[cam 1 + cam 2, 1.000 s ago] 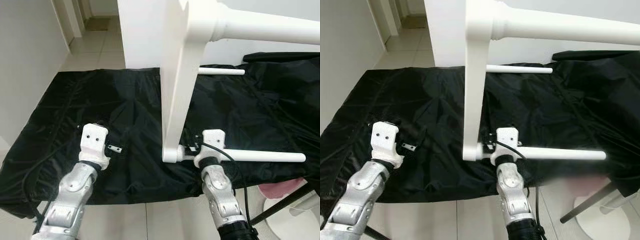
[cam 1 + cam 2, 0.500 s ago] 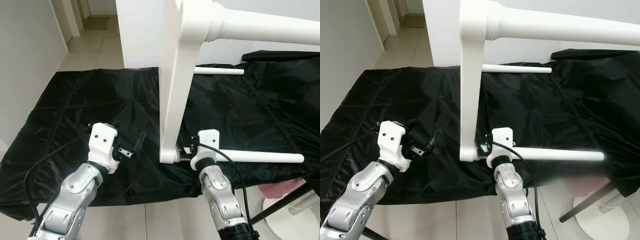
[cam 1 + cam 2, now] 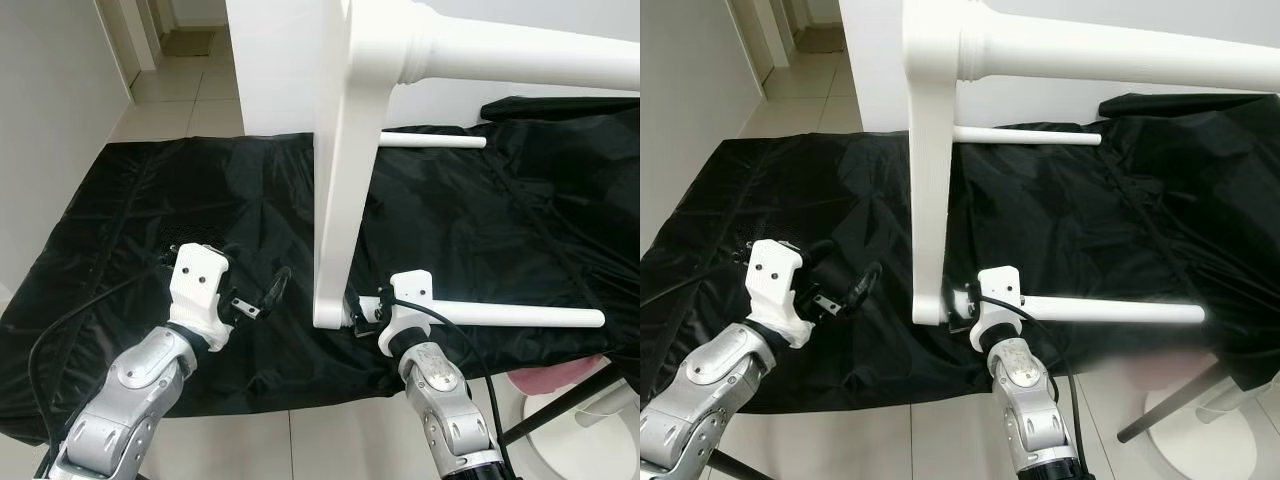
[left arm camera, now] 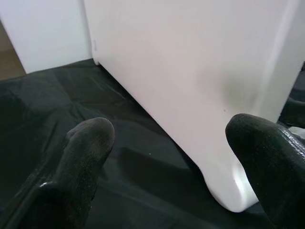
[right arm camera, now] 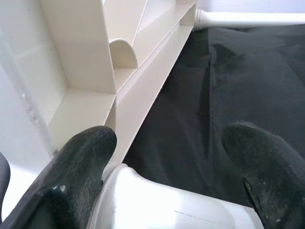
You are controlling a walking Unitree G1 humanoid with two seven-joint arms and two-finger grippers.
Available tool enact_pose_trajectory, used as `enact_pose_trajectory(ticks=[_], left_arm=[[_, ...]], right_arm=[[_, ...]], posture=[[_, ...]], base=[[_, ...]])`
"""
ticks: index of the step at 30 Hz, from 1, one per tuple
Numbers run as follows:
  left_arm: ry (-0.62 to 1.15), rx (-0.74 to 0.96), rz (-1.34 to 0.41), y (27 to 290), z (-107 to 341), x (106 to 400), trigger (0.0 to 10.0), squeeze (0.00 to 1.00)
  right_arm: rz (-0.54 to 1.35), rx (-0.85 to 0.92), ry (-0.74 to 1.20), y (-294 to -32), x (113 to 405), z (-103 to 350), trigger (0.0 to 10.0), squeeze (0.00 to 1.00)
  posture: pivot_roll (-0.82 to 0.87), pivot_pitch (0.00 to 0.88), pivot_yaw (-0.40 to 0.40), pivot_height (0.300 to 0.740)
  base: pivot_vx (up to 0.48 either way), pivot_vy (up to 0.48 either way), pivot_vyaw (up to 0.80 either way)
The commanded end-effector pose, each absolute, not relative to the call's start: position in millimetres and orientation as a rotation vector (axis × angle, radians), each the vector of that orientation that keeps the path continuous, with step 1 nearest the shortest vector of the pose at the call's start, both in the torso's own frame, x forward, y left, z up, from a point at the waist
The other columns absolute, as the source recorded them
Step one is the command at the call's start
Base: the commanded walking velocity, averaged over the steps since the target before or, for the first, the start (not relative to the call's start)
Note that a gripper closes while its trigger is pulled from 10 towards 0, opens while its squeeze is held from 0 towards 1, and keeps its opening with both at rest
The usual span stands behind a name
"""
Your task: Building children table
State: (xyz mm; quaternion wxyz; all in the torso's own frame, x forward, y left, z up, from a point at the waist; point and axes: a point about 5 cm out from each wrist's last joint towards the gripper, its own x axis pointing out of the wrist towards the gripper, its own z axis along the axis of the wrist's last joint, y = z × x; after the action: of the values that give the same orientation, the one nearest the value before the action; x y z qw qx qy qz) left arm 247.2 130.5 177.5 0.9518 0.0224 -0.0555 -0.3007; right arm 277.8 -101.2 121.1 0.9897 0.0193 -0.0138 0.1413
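**Inspector A:** How is the right gripper (image 3: 962, 308) found?

**Inspector B:** It is spread open. In its wrist view, the black fingers (image 5: 78, 167) are seen either side of the round table leg (image 3: 520, 317) where it meets the tabletop (image 3: 340, 180). Contact cannot be confirmed.

**Inspector A:** And the left gripper (image 3: 262, 296)?

**Inspector B:** Also open, nothing held. It is pointed at the lower corner of the tabletop, just short of it.

**Inspector A:** Where is the table?

**Inspector B:** It is stood on edge on the black sheet (image 3: 120, 220), with its legs projecting sideways.

**Inspector A:** Handling?

**Inspector B:** It is judged rigid and smooth-painted, likely slippery and prone to tipping. The leg near its joint is recommended as the hold, with the slab edge braced.
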Motion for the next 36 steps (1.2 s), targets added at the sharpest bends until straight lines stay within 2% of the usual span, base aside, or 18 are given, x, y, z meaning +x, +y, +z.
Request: enact_pose_trajectory(ticks=[1, 12, 18, 26, 29, 36], left_arm=[[-0.101, 0.067, -0.808, 123, 177, 240, 10.0, 0.0], [-0.035, 0.049, -0.928, 116, 176, 224, 10.0, 0.0], [0.017, 0.086, -0.969, 121, 176, 216, 10.0, 0.0], [0.019, 0.123, -0.926, 127, 178, 218, 10.0, 0.0], [0.038, 0.129, -0.836, 132, 180, 224, 10.0, 0.0], [0.066, 0.129, -0.78, 133, 181, 228, 10.0, 0.0]], right_arm=[[0.358, 0.052, 0.0, -90, 275, 119, 10.0, 0.0], [0.483, 0.035, 0.025, -71, 278, 117, 10.0, 0.0], [0.536, 0.041, 0.033, -59, 284, 117, 10.0, 0.0], [0.558, 0.048, 0.031, -47, 292, 117, 10.0, 0.0], [0.599, 0.068, 0.026, -29, 302, 120, 10.0, 0.0], [0.635, 0.064, 0.02, -14, 313, 124, 10.0, 0.0]], posture=[[0.05, 0.031, 0.042, 0.74], [0.06, 0.029, 0.03, 0.74], [0.08, 0.026, 0.02, 0.74], [0.09, 0.017, 0.009, 0.74], [0.1, 0.011, 0.003, 0.74], [0.1, 0.001, -0.007, 0.74]], base=[[0.0, 0.0, 0.0], [0.0, 0.0, 0.0], [0.0, 0.0, 0.0], [0.0, 0.0, 0.0], [0.0, 0.0, 0.0], [0.0, 0.0, 0.0]])
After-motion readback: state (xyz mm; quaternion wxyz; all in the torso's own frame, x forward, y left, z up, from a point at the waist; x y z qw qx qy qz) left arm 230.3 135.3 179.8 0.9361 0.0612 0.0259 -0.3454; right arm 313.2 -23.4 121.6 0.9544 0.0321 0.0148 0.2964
